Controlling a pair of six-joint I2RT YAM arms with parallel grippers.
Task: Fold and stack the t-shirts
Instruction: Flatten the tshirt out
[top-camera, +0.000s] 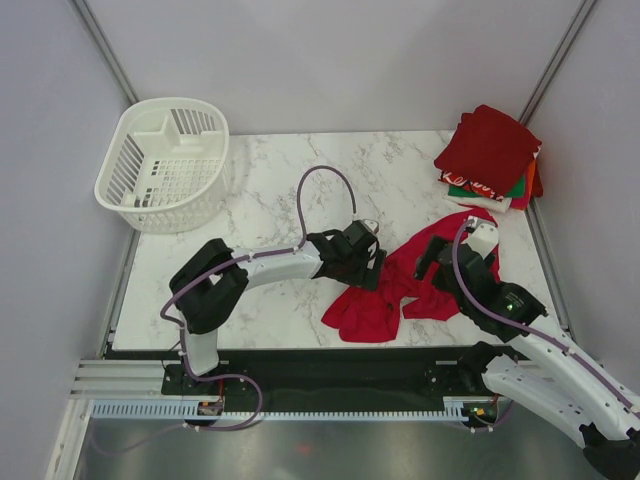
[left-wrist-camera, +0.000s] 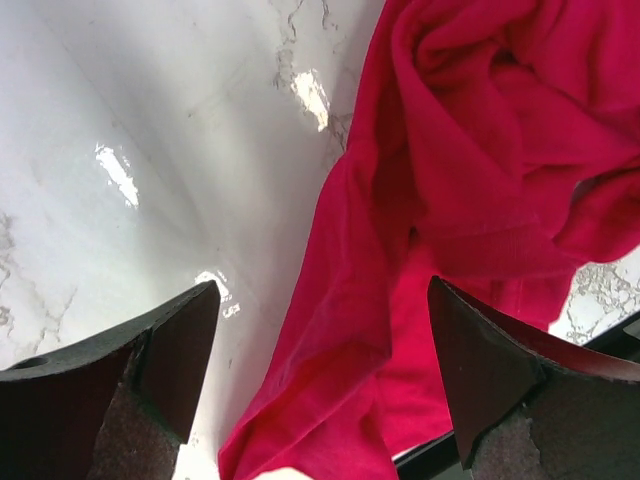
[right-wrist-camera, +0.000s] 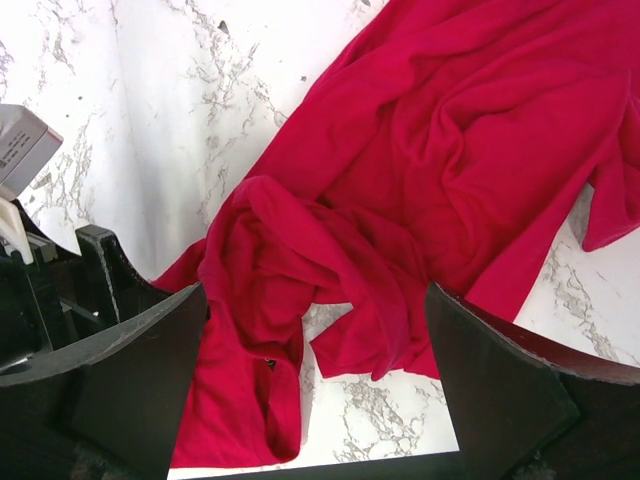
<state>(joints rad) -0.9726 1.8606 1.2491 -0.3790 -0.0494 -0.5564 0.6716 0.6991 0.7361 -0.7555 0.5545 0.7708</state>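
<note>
One loose t-shirt (top-camera: 365, 312), one folded stack (top-camera: 490, 155), one basket (top-camera: 165, 165).

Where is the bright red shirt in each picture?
Top external: the bright red shirt lies crumpled near the front, right of the middle.
Left wrist: the shirt fills the right half.
Right wrist: the shirt spreads from the middle to the upper right.
Shared landmark: the white marble table, seen under the shirt in all three.

Soft matt red cloth t-shirt (right-wrist-camera: 420, 160), glossy marbled table (left-wrist-camera: 150, 100), white plastic basket (top-camera: 165, 208), rough dark pads (left-wrist-camera: 125, 430) on left claw (left-wrist-camera: 322, 290)
</note>
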